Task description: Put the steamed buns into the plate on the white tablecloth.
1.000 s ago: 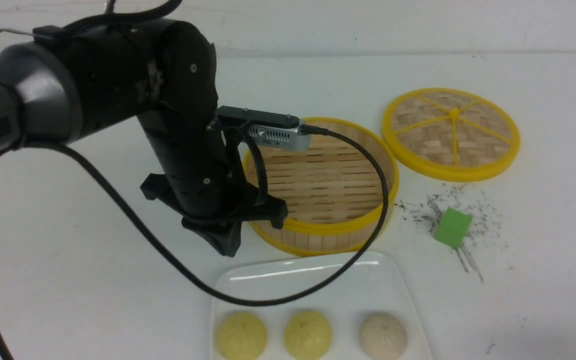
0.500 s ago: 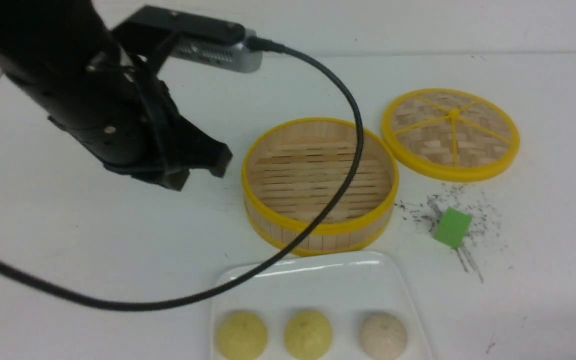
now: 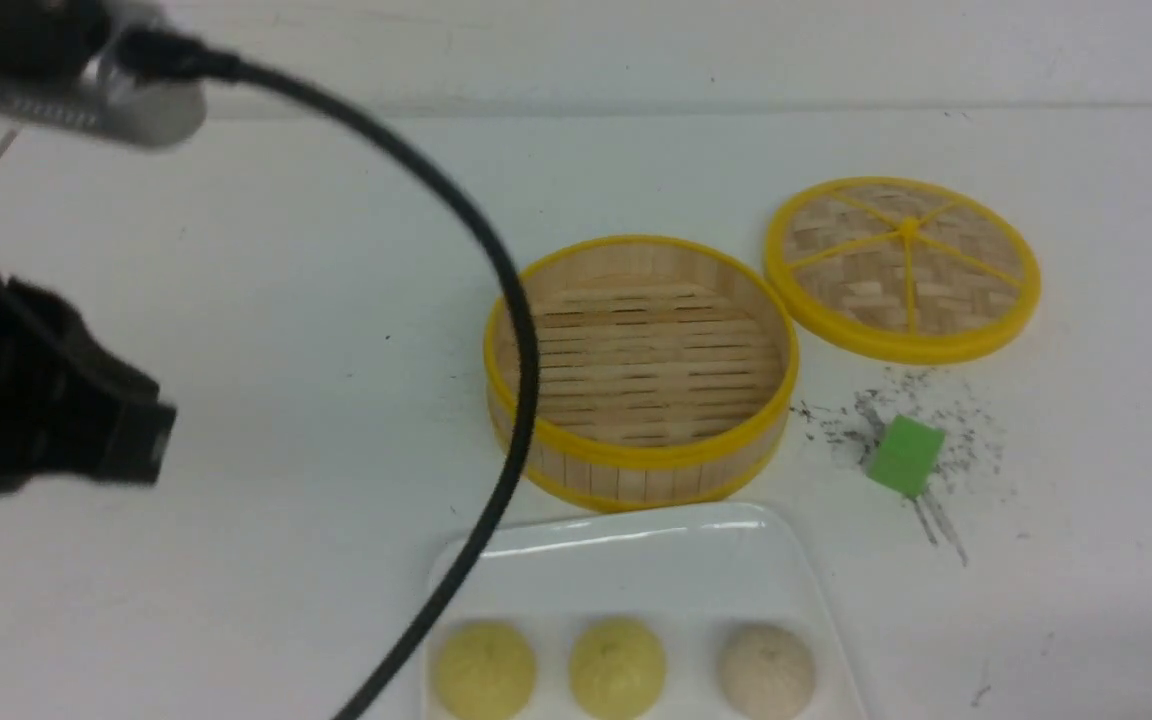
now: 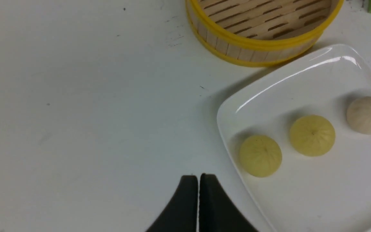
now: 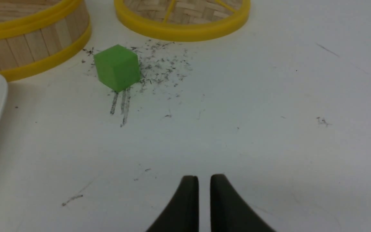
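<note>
Across the white tablecloth [image 3: 236,300], the left arm [image 3: 26,400] has been pulled back from above the steamer basket [image 3: 636,462] toward the left edge, and the basket's slats are left bare. The plate [image 3: 636,560] at the near edge is seen carrying all three steamed buns [image 3: 616,665] in a row, so the task is judged done. The left gripper [image 4: 198,176] is shown pinched shut and empty, off the plate's left side, apart from the nearest yellow bun. The right gripper [image 5: 204,178] is held at a narrow slit, empty, nearer the green cube [image 5: 117,67] than the buns.
</note>
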Tool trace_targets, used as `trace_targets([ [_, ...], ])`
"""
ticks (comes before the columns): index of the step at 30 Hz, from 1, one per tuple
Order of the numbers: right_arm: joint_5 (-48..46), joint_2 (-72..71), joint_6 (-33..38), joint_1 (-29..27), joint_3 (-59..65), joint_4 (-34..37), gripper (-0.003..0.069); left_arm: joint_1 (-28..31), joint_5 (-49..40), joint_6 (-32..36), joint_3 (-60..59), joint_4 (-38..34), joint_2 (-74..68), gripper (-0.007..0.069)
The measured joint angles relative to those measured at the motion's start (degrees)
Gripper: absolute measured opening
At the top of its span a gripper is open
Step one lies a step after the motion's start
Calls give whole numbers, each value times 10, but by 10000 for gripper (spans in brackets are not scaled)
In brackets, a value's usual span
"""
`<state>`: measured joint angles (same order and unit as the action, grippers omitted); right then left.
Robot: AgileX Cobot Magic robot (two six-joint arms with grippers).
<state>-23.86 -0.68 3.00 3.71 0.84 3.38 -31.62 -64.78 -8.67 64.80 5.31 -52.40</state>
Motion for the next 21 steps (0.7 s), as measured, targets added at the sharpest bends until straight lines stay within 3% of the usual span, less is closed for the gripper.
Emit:
trace_targets([
  [2,0,0,0,0,0,0,87,0,44,-9,-72,-28,38,23],
  [5,0,0,0,0,0,0,92,0,182,-23,-215,-90,114,18],
  [13,0,0,0,0,0,0,101,0,539,-34,-419,-121,202,19],
  [17,0,0,0,0,0,0,106,0,610,-41,-457,-124,204,20],
  [21,0,0,0,0,0,0,111,0,612,-41,-477,-124,204,23],
])
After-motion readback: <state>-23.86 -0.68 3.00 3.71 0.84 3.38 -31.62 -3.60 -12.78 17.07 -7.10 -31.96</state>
